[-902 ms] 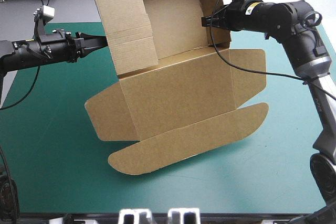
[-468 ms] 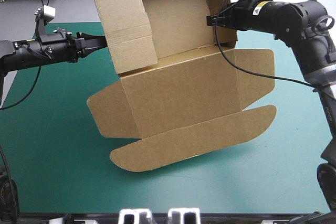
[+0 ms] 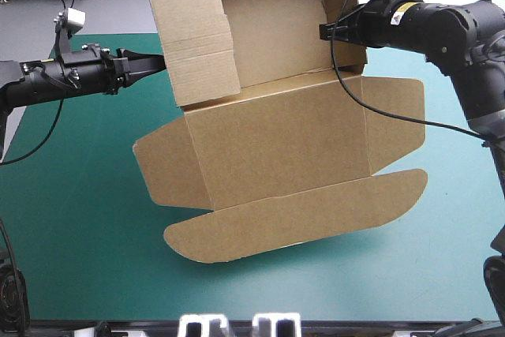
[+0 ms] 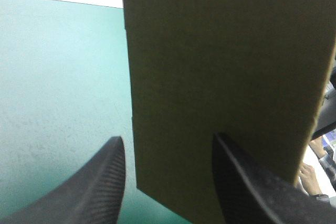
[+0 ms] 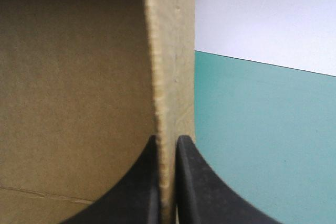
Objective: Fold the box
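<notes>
The right gripper (image 5: 167, 141) is pinching a raised wall of the brown box (image 5: 73, 87) edge-on between its black fingers (image 5: 202, 187). The wall is running ahead of it, with the teal-green cover (image 5: 262, 145) lying beside.

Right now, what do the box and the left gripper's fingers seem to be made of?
Box: brown paper board, matt, unprinted; its cut edge looks thick and fibrous, probably corrugated. Left gripper fingers: black, with a faint sheen and a smooth, plain surface, probably plastic.

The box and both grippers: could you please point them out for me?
box (image 3: 276, 147), high view, on its wide middle panel.
left gripper (image 3: 158, 61), high view, between its fingertips, by the raised flap.
right gripper (image 5: 167, 140), right wrist view, where its fingertips pinch the wall.
</notes>
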Robot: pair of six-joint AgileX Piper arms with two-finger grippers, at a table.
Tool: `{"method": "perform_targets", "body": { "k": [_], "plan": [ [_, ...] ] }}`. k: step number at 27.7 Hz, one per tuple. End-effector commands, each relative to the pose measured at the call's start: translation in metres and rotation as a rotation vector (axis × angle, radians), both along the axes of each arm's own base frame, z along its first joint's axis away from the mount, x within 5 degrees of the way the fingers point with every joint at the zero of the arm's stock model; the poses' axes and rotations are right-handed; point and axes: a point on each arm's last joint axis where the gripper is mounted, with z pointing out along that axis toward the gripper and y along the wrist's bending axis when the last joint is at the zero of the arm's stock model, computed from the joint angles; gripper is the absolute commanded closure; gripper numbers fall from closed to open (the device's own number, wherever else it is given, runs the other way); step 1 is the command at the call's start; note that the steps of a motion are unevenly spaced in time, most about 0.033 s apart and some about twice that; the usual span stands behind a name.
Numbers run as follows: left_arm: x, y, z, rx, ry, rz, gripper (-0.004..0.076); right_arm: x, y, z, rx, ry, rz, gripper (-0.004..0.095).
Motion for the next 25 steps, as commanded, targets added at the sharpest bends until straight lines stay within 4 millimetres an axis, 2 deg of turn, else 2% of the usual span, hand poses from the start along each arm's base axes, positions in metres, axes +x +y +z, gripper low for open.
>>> {"method": "perform_targets", "body": {
  "k": [1,10,19,25],
  "plan": [
    [-0.015,-0.006,0.027,-0.078,-0.088,-0.021,0.0358,-0.017,-0.009,0.03,0.069,-0.139,-0.033,0.0908],
    [-0.02,-0.011,0.038,-0.211,-0.117,-0.089,0.0358,-0.013,-0.008,0.027,0.072,-0.13,-0.031,0.0909],
    [-0.021,-0.013,0.039,-0.217,-0.127,-0.109,0.0358,-0.007,-0.003,0.022,0.099,-0.109,-0.014,0.0909],
    [-0.021,-0.023,0.038,-0.197,-0.131,-0.128,0.0358,-0.002,0.001,0.018,0.119,-0.088,0.001,0.0909]
  ]
}}
